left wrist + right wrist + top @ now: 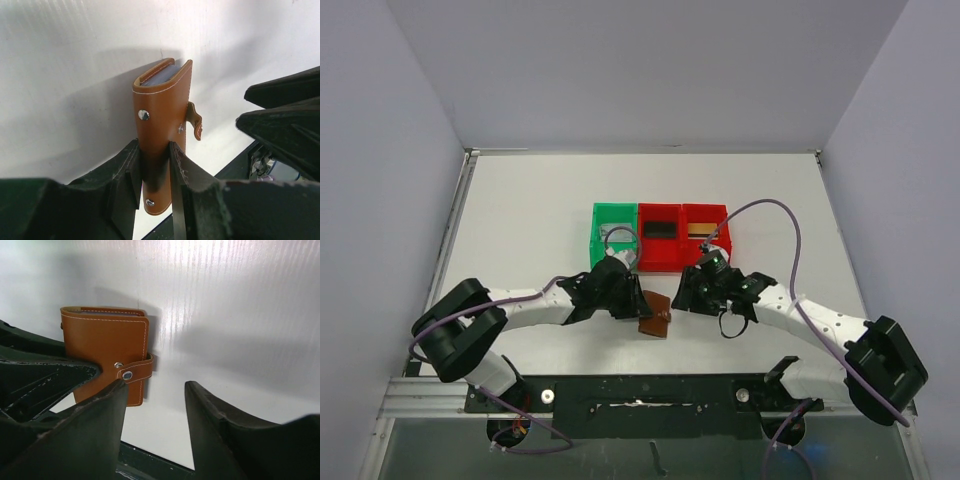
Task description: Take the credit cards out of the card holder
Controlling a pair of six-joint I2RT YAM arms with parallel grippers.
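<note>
**Closed holder in 1 grip: risk of twist or slip**

Nearest, the left gripper (pixel 154 150) is clenched on 1 end of the brown card holder (pixel 162 105), whose other end points at the table (pixel 75 60); its cards are hidden. Just beside it, the right gripper (pixel 155 390) gapes, grasping nothing. Tugging the side tab (pixel 196 122) would probably twist the holder out of that narrow pinch. Beyond stand 3 bins (pixel 660 262).
</note>
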